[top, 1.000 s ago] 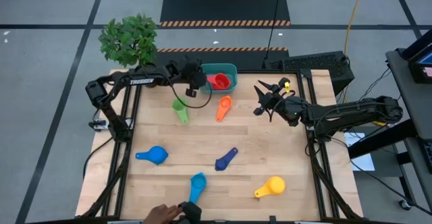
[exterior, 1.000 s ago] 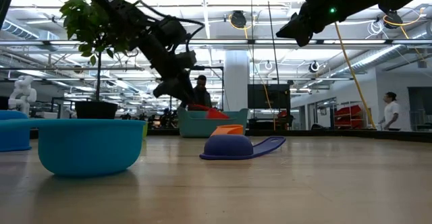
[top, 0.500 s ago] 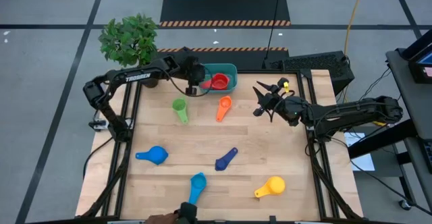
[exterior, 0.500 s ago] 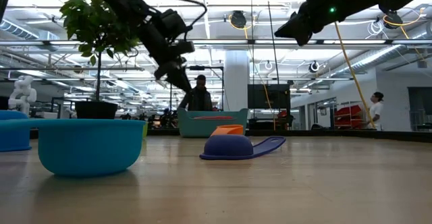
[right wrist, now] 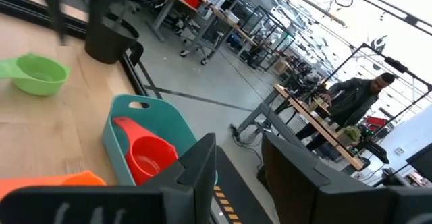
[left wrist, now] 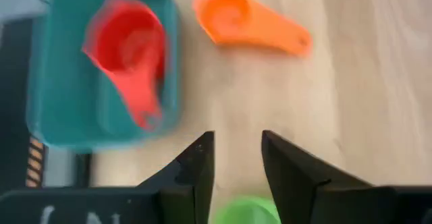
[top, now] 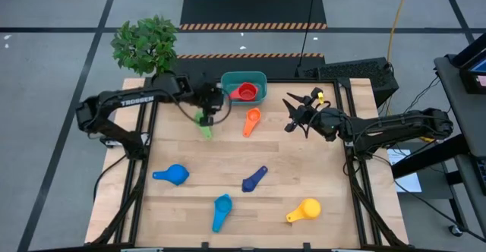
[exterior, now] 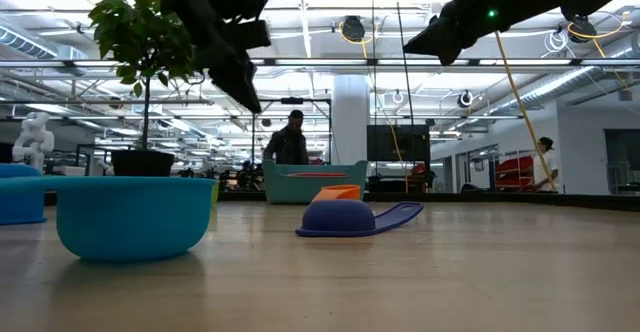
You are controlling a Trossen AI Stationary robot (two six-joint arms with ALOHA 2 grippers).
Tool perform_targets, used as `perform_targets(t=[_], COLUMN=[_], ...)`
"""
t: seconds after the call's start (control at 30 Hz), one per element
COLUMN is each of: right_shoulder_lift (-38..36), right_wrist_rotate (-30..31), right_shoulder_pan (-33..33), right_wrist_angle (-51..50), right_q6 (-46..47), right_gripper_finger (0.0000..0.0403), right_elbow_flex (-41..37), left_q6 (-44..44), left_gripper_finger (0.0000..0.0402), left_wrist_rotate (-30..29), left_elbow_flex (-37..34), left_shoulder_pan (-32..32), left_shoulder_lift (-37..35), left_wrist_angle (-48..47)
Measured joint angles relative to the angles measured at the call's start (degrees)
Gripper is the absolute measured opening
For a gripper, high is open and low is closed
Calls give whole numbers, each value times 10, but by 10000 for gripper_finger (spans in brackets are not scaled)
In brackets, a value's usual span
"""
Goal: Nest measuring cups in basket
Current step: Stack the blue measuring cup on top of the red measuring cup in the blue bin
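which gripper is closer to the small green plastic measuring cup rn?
Left. The left gripper is above the green cup; the right gripper waits well off to its right, past the orange cup.

Bright, even overhead light in the high view; short soft shadows under the cups on the table (top: 304, 168). Low view: ceiling lights (exterior: 352, 28) glare, arms backlit dark, near blue cup (exterior: 130, 214) soft-focus. Left wrist view motion-blurred, basket (left wrist: 67, 109) and red cup (left wrist: 131, 55) smeared. Right wrist view sharper, far room hazy.
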Motion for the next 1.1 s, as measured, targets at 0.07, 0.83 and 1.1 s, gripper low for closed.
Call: perform_targets(t=[0.07, 0.83, 1.1], right_shoulder_lift=[0, 0, 0], right_wrist_rotate=[0, -121, -119], right_shoulder_pan=[0, 6, 37], right_wrist_angle=[0, -46, -97], right_q6=[0, 160, 196], right_gripper_finger=[114, 114, 114], right_elbow_flex=[0, 0, 0], left_q6=[-18, -331, -429], left_gripper_finger=[124, 124, 124], left_wrist_rotate=[-29, -251, -286], left_elbow_flex=[-23, -149, -149], left_shoulder_pan=[-27, -355, -456], left_shoulder_lift=[-12, -59, -59], left_wrist_angle=[1, 26, 26])
